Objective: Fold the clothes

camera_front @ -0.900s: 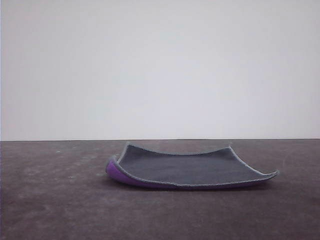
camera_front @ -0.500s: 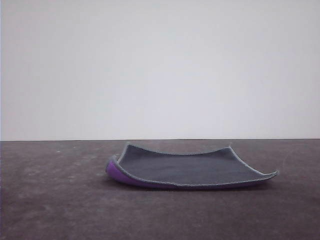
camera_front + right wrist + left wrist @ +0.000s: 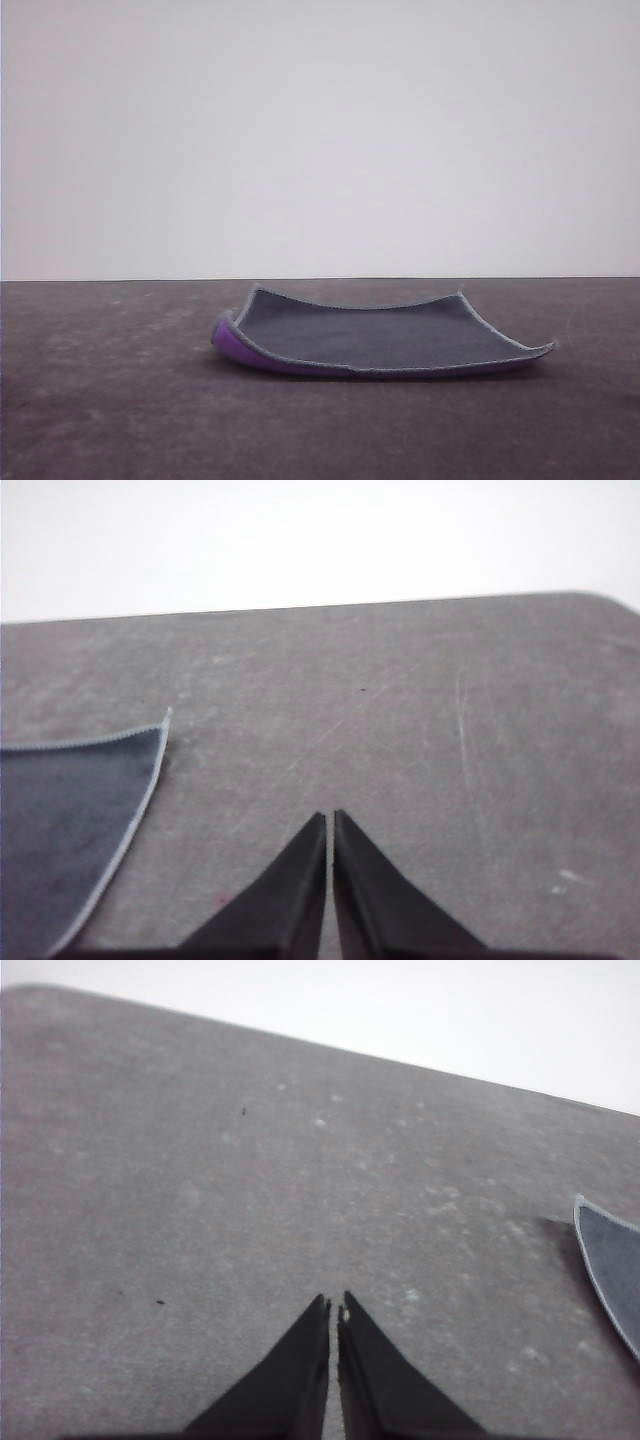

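No fold is judged begun: the square cloth (image 3: 375, 338) is spread dark face up on the table (image 3: 100, 400), while the left gripper (image 3: 333, 1310) and right gripper (image 3: 330, 823) are held closed and empty beside it.

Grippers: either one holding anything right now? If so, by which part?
Nothing is held. The left gripper and right gripper are both shut on nothing above bare table; the cloth lies untouched.

Square cloth (image 3: 375, 338) flat on table, dark grey face up, purple underside, edges curled.
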{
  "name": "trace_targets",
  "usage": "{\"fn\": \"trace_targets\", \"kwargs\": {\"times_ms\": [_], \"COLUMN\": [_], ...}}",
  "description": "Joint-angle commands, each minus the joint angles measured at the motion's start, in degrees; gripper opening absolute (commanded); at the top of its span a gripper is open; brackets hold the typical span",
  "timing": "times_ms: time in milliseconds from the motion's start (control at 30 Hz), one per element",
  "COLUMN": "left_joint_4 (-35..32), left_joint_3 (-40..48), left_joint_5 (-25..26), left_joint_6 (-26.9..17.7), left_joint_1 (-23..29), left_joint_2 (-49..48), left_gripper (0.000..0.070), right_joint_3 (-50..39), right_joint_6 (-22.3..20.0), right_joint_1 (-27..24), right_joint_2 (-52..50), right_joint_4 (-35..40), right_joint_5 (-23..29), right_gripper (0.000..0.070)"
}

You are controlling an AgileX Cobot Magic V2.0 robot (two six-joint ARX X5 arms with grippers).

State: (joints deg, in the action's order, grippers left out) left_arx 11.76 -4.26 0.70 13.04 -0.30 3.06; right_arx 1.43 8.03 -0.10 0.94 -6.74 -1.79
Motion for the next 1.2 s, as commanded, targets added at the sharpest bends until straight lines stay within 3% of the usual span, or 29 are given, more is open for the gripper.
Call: {"fn": "trace_targets", "kwargs": {"times_ms": [0,300,600,833,1167], "left_joint_4": [-1.13,-1.10,-1.04,-1.12,-0.60], "left_joint_3": [-3.42,-22.45,-41.12,-46.40,-46.70], "left_joint_5": [-1.13,0.11,9.72,11.42,12.87], "left_joint_6": [2.44,2.97,-1.28,-3.51,-5.24], "left_joint_1": [-0.11,-0.11,-1.08,-4.46,-9.20], "left_joint_2": [2.15,25.63,50.45,63.56,75.70], "left_gripper": [0.0004,0.0004,0.0004,0.0004,0.0004], "right_joint_3": [2.09,17.29,36.51,45.45,46.32], "right_joint_6": [4.28,4.47,2.31,0.19,0.01], "right_joint_1": [-0.02,-0.02,0.02,1.12,1.49], "right_joint_2": [1.17,19.27,44.59,60.37,73.44], "right_joint_4": [0.67,0.50,-3.44,-5.48,-5.35], "right_joint_5": [-0.36,-3.67,-15.68,-17.67,-19.14], "right_gripper": [0.0006,0.0006,0.0006,0.0006,0.0007]}}
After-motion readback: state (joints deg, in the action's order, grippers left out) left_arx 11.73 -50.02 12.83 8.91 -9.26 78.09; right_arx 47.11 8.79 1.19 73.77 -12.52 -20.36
